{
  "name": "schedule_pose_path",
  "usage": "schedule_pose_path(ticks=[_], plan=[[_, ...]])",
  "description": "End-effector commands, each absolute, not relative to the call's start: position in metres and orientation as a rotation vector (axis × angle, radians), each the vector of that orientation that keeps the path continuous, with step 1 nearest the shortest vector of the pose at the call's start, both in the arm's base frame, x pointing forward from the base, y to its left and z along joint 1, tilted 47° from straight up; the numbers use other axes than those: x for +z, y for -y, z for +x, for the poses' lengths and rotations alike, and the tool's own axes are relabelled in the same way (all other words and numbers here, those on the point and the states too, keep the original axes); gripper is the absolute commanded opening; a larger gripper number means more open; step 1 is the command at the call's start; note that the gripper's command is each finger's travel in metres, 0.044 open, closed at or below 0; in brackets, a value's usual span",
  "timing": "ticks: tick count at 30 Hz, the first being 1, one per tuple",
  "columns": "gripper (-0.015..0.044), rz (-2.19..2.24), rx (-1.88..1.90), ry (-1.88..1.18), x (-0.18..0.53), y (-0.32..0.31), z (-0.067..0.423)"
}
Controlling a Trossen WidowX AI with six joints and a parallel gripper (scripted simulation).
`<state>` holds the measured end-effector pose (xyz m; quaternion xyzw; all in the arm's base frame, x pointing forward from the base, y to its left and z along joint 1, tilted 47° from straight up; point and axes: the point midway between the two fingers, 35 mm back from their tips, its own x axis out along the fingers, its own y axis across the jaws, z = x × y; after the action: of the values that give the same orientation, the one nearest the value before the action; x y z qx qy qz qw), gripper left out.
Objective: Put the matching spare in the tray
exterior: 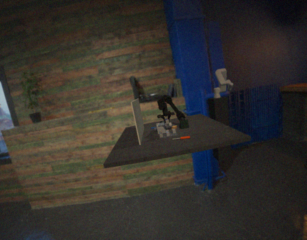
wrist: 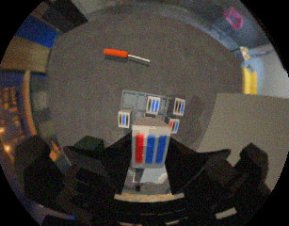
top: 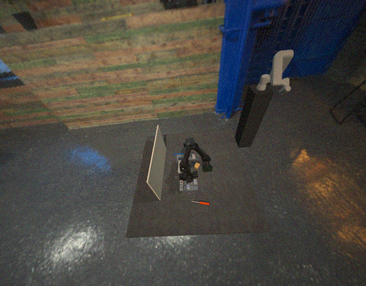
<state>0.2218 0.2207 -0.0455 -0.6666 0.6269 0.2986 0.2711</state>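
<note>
On the dark table (exterior: 213,139) over by the blue pillar (exterior: 192,64), the black arm (top: 189,154) is bent over a small cluster of grey blocks (top: 187,183). Its gripper (wrist: 147,176) is clamped on one of them, a grey spare (wrist: 150,153) with a label of one red stripe and two blue ones on the face turned toward the wrist camera. That spare sits lifted between the two dark fingers, above the rest of the set. Beyond it, on a grey pad (wrist: 135,100), lie several more spares (wrist: 154,105) with small striped labels, too small for me to read apart. A pale upright board (top: 156,162) stands just beside the cluster on the table, tilted a little. An orange-handled screwdriver (top: 201,202) lies flat on the table, apart from the blocks. Near the arm's base there is a tan block (top: 197,165) and a dark green piece (exterior: 184,124) next to it; I cannot tell which of these is the tray. A white robot arm (top: 277,72) stands on a black pedestal (top: 252,117) well off to the side.
</note>
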Motion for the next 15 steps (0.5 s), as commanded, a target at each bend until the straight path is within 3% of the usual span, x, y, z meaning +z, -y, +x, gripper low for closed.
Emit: schedule_pose_path(ticks=[1, 15], plan=[[0.0000, -1.795, 0.819, -1.670, -0.020, -0.206, 0.249], [0.0000, -1.797, 0.825, -1.640, 0.059, -0.137, 0.312]])
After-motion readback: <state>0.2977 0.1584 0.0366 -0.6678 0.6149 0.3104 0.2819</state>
